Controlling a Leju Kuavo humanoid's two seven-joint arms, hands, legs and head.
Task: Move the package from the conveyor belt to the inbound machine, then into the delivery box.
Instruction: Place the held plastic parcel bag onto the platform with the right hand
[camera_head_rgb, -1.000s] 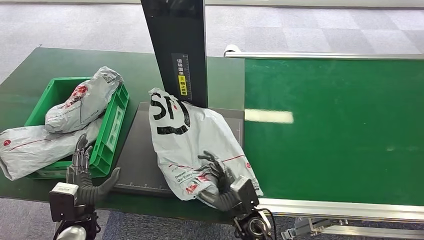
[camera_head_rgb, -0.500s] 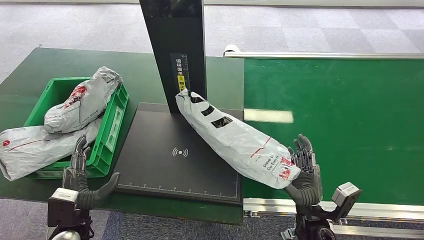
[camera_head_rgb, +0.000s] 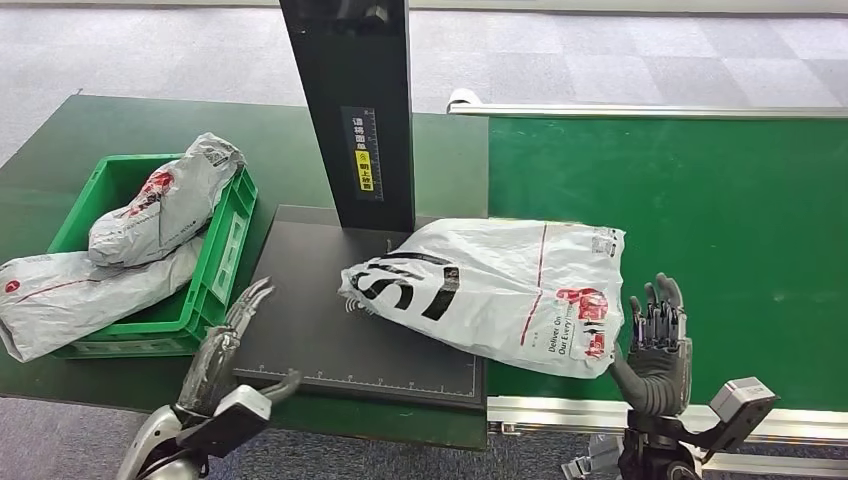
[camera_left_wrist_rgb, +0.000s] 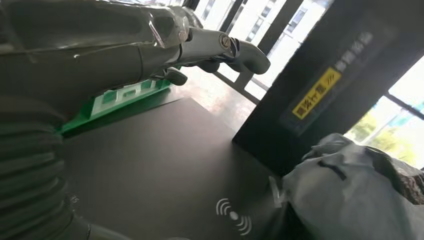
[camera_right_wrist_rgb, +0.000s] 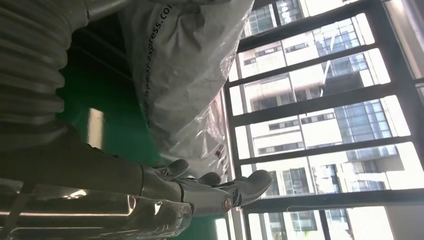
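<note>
Head view: the package (camera_head_rgb: 500, 290) is laid across the inbound machine (camera_head_rgb: 320, 330) and conveyor belt (camera_head_rgb: 700, 200), flanked by the spread, empty left hand (camera_head_rgb: 225, 350) and right hand (camera_head_rgb: 655, 345)

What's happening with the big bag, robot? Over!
Both hands open: left hand, right hand. Package lies half on scanner plate, half on belt. Green box already holds two bags.

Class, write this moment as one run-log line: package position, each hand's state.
package: across scanner pad and belt | left hand: open, empty | right hand: open, beside package
</note>
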